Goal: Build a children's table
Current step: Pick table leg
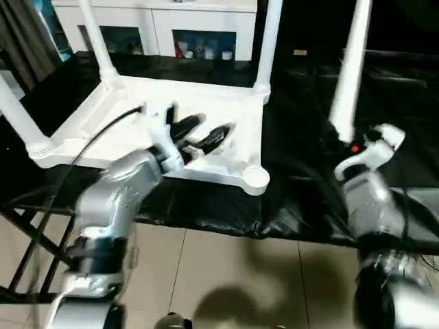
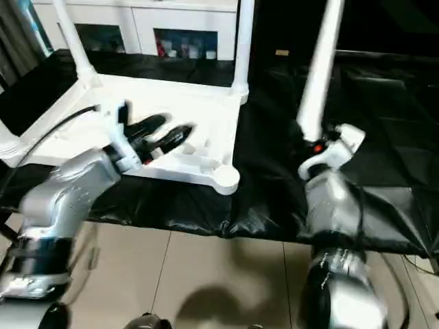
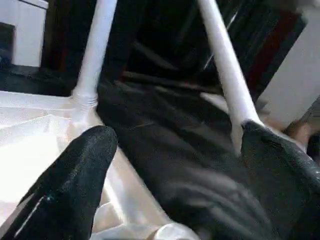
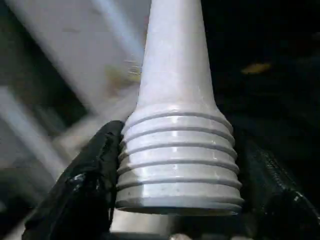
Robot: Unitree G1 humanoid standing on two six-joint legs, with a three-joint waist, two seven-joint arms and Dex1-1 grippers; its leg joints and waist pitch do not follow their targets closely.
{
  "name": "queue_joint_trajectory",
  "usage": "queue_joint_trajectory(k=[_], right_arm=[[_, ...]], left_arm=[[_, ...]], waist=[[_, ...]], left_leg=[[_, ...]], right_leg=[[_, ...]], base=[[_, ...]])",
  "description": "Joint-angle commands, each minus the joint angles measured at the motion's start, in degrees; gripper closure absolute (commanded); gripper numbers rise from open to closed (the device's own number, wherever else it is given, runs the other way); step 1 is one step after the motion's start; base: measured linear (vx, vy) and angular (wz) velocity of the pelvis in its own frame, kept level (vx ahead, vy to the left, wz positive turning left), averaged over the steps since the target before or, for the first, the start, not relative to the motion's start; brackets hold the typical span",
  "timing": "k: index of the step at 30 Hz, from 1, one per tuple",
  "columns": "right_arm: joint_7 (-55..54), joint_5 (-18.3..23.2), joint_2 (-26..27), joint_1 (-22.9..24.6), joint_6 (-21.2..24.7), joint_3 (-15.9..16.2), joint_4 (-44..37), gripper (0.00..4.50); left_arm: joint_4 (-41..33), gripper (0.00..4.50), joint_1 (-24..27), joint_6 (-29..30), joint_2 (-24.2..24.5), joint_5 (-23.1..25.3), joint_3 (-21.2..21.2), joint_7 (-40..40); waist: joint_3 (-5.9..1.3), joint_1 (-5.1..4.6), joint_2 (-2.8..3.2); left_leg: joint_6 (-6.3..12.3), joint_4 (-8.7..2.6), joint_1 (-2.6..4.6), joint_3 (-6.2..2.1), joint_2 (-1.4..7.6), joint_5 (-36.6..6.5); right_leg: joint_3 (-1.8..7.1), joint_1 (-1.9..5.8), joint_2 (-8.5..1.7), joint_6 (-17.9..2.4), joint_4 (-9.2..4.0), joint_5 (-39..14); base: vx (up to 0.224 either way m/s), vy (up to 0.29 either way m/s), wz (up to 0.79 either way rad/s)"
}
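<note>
The children's table [image 1: 137, 130] lies upside down on my black-sheeted tabletop [image 1: 302, 171], ribbed underside up. Three legs stand in their corner sockets; the near right socket [image 1: 255, 178] is empty. My left tool [image 1: 206, 134] hovers over the underside near that empty socket, fingers [image 3: 75, 185] spread wide, nothing between them. My right tool [image 4: 175, 200] holds the fourth leg [image 1: 350, 75] upright at its threaded end [image 4: 177, 160], off to the right of the children's table and apart from it, a black finger on each side. The leg's end looks clear of the sheet, hard to tell. White cabinet [image 1: 164, 27] behind.
</note>
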Motion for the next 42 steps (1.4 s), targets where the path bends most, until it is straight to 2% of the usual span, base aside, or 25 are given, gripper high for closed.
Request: queue_joint_trajectory(k=[1, 2, 3, 5, 6, 7, 8, 9, 10, 11, 12, 13, 14, 16, 17, 21, 23, 24, 25, 26, 28, 35, 39, 42], right_arm=[[2.9, 4.3, 0.2, 1.1, 3.9, 2.6, -6.2, 1.76], [4.1, 6.1, 0.3, 2.9, 6.0, 3.6, -9.1, 1.76], [4.8, 6.9, 0.4, 3.8, 7.3, 4.2, -10.7, 1.76], [8.6, 11.2, -0.4, 9.1, 14.8, 7.6, -19.7, 1.76], [8.6, 11.2, -0.4, 9.1, 14.8, 7.6, -19.7, 1.76], [9.3, 12.5, -0.9, 10.7, 17.1, 8.6, -22.4, 1.76], [10.0, 13.6, -1.5, 11.7, 19.1, 9.5, -23.8, 1.76], [10.5, 14.2, -1.9, 12.2, 20.2, 10.0, -24.7, 1.76], [11.1, 14.7, -2.5, 12.6, 21.5, 10.8, -25.5, 1.76], [11.5, 15.0, -2.8, 12.8, 22.2, 11.2, -25.8, 1.76], [11.6, 15.0, -2.9, 12.9, 22.3, 11.4, -25.9, 1.76], [11.7, 14.9, -3.0, 12.9, 22.5, 11.6, -25.9, 1.76], [11.7, 15.0, -3.2, 13.3, 23.5, 12.3, -26.5, 1.76], [11.6, 15.0, -3.3, 13.6, 24.0, 12.6, -26.9, 1.76], [11.7, 15.3, -3.3, 13.9, 24.7, 13.0, -27.4, 1.76], [11.7, 15.3, -3.8, 14.4, 26.3, 14.0, -28.5, 1.76], [11.6, 14.0, -4.2, 14.7, 26.3, 14.8, -28.5, 1.76], [11.6, 13.9, -4.3, 14.7, 26.6, 15.0, -28.5, 1.76], [11.7, 13.9, -4.4, 14.8, 26.8, 15.1, -28.5, 1.76], [11.6, 14.2, -4.4, 14.8, 27.2, 15.1, -28.7, 1.76], [11.5, 13.9, -4.5, 14.7, 27.4, 15.3, -28.5, 1.76], [11.3, 13.1, -4.9, 14.1, 27.4, 15.9, -27.5, 1.76], [11.3, 12.7, -4.9, 14.0, 27.3, 16.0, -27.2, 1.76], [11.3, 12.4, -4.9, 13.7, 27.2, 16.0, -26.8, 1.76]], left_arm=[[0.8, 0.0, -1.9, 1.1, -0.7, -2.0, 0.3, -1.2], [1.7, 0.0, -2.9, 1.7, -1.3, -3.0, 0.9, -1.6], [2.1, 0.0, -3.5, 2.2, -1.6, -3.6, 1.3, -1.8], [5.1, 0.0, -6.8, 5.7, -3.1, -7.6, 3.0, -3.2], [5.1, 0.0, -6.8, 5.7, -3.1, -7.6, 3.0, -3.2], [6.5, 0.0, -8.0, 6.6, -3.4, -8.6, 3.3, -3.6], [8.0, 0.0, -9.2, 7.6, -3.9, -9.3, 3.6, -3.6], [9.1, 0.0, -10.1, 8.3, -4.2, -9.7, 3.9, -3.4], [10.7, 0.0, -11.2, 8.6, -4.8, -10.3, 4.2, -3.7], [11.7, 0.0, -11.8, 8.7, -5.1, -10.6, 4.4, -3.9], [12.2, 0.0, -12.1, 8.8, -5.4, -10.9, 4.6, -3.8], [12.8, 0.0, -12.5, 9.0, -5.7, -11.3, 5.0, -3.7], [14.8, 0.0, -13.8, 10.1, -6.8, -13.2, 6.3, -3.4], [15.7, 0.0, -14.3, 10.8, -7.3, -13.9, 6.8, -3.3], [16.5, 0.0, -14.5, 10.8, -7.5, -13.2, 6.2, -3.4], [17.8, 0.0, -14.9, 10.0, -8.1, -12.8, 6.2, -3.4], [17.9, 0.0, -15.5, 11.3, -8.9, -16.1, 8.8, -3.0], [17.8, 0.29, -15.7, 11.5, -8.8, -16.4, 8.9, -3.3], [17.9, 0.29, -15.8, 11.8, -8.6, -16.5, 8.9, -3.6], [18.1, 0.37, -15.9, 11.8, -8.4, -16.2, 8.7, -3.8], [18.2, 0.4, -16.0, 11.9, -8.3, -16.6, 8.8, -4.9], [17.7, 1.07, -16.1, 11.8, -8.5, -17.4, 9.2, -5.7], [17.5, 1.27, -16.2, 12.2, -8.6, -17.3, 9.2, -6.0], [18.5, 1.6, -16.7, 11.5, -8.7, -17.2, 9.9, -5.5]], waist=[[-4.78, -0.1, 0.09], [-4.51, -0.22, 0.13], [-4.32, -0.39, -0.09], [-4.24, -0.17, -0.35], [-4.39, 0.04, -0.26], [-4.31, -0.12, -0.36], [-4.31, 0.07, -0.63], [-4.32, 0.16, -0.52], [-4.27, 0.08, -0.89], [-4.25, 0.15, -0.75], [-4.3, 0.07, -1.09], [-4.32, 0.22, -0.91], [-4.4, 0.23, -0.95], [-4.55, 0.35, -0.9], [-4.49, 0.39, -1.27], [-4.75, 0.44, -1.12], [-4.85, 0.49, -1.19], [-4.84, 0.47, -1.16], [-4.82, 0.47, -1.4], [-4.76, 0.52, -1.2], [-4.69, 0.52, -1.2], [-4.62, 0.54, -1.32], [-4.68, 0.54, -1.31], [-4.68, 0.56, -1.38]], left_leg=[[4.09, -3.85, 1.22, -1.25, 1.86, -8.2], [3.08, -4.06, 1.29, -1.18, 1.84, -9.6], [2.61, -4.15, 1.37, -1.07, 1.72, -10.4], [2.0, -4.18, 1.19, -1.1, 1.54, -10.1], [1.92, -4.18, 1.22, -1.29, 1.77, -10.0], [1.76, -4.32, 0.9, -1.35, 1.67, -9.9], [1.54, -4.21, 1.18, -1.16, 1.54, -9.8], [1.45, -4.15, 1.34, -1.16, 1.66, -9.8], [1.41, -4.23, 0.99, -1.24, 1.58, -9.1], [1.3, -4.27, 0.9, -1.27, 1.6, -8.9], [1.34, -4.23, 0.79, -1.23, 1.57, -8.5], [1.36, -4.12, 0.85, -1.21, 1.53, -8.0], [1.48, -4.0, 0.72, -1.17, 1.49, -7.2], [1.86, -3.9, 0.76, -1.18, 1.48, -5.9], [2.45, -3.91, 0.67, -1.16, 1.49, -5.3], [3.79, -3.75, 0.67, -1.2, 1.61, -2.9], [4.28, -3.61, 0.66, -1.17, 1.64, -2.0], [4.55, -3.55, 0.59, -1.14, 1.59, -1.9], [4.7, -3.55, 0.57, -1.11, 1.58, -2.0], [4.92, -3.56, 0.6, -1.11, 1.6, -2.3], [4.79, -3.6, 0.63, -1.11, 1.65, -2.7], [3.95, -3.71, 0.66, -1.12, 1.7, -3.4], [4.17, -3.65, 0.64, -1.15, 1.7, -2.9], [4.33, -3.63, 0.61, -1.13, 1.65, -2.6]], right_leg=[[2.04, 3.1, -2.67, -13.8, -4.45, -2.8], [2.1, 3.04, -2.69, -13.5, -4.84, -5.6], [2.16, 2.99, -2.55, -13.2, -5.12, -7.0], [2.32, 3.22, -2.61, -12.0, -5.19, -8.1], [2.34, 3.12, -2.84, -11.8, -5.18, -8.1], [2.24, 3.28, -2.91, -11.7, -5.2, -8.4], [2.29, 3.11, -2.88, -11.1, -5.44, -9.8], [2.37, 2.97, -2.95, -11.1, -5.52, -10.1], [2.33, 3.22, -2.92, -10.8, -5.49, -10.1], [2.33, 3.14, -3.07, -10.4, -5.55, -10.5], [2.33, 3.22, -3.1, -10.3, -5.59, -10.3], [2.33, 3.15, -3.14, -10.4, -5.56, -10.0], [2.33, 3.24, -3.16, -10.6, -5.44, -8.7], [2.28, 3.26, -3.15, -11.3, -5.17, -6.5], [2.27, 3.32, -3.12, -11.4, -5.16, -5.4], [2.17, 3.44, -3.16, -12.2, -4.77, -1.5], [2.1, 3.51, -3.21, -13.4, -4.45, 0.8], [2.1, 3.5, -3.22, -13.8, -4.42, 1.4], [2.1, 3.53, -3.24, -13.8, -4.44, 1.4], [2.11, 3.47, -3.27, -13.8, -4.49, 1.0], [2.11, 3.49, -3.32, -13.5, -4.64, -0.3], [2.14, 3.53, -3.37, -13.1, -4.7, -1.4], [2.12, 3.54, -3.34, -13.2, -4.58, -0.6], [2.11, 3.56, -3.35, -13.2, -4.55, -0.4]], base=[[0.0, 0.0, 0.0], [0.0, 0.0, 0.0], [0.0, 0.0, 0.0], [0.0, 0.0, 0.0], [0.0, 0.0, 0.0], [0.0, 0.0, 0.0], [0.0, 0.0, 0.0], [0.0, 0.0, 0.0], [0.0, 0.0, 0.0], [0.0, 0.0, 0.0], [0.0, 0.0, 0.0], [0.0, 0.0, 0.0], [0.0, 0.0, 0.0], [0.0, 0.0, 0.0], [0.0, 0.0, 0.0], [0.0, 0.0, 0.0], [0.0, 0.0, 0.0], [0.0, 0.0, 0.0], [0.0, 0.0, 0.0], [0.0, 0.0, 0.0], [0.0, 0.0, 0.0], [0.0, 0.0, 0.0], [0.0, 0.0, 0.0], [0.0, 0.0, 0.0]])
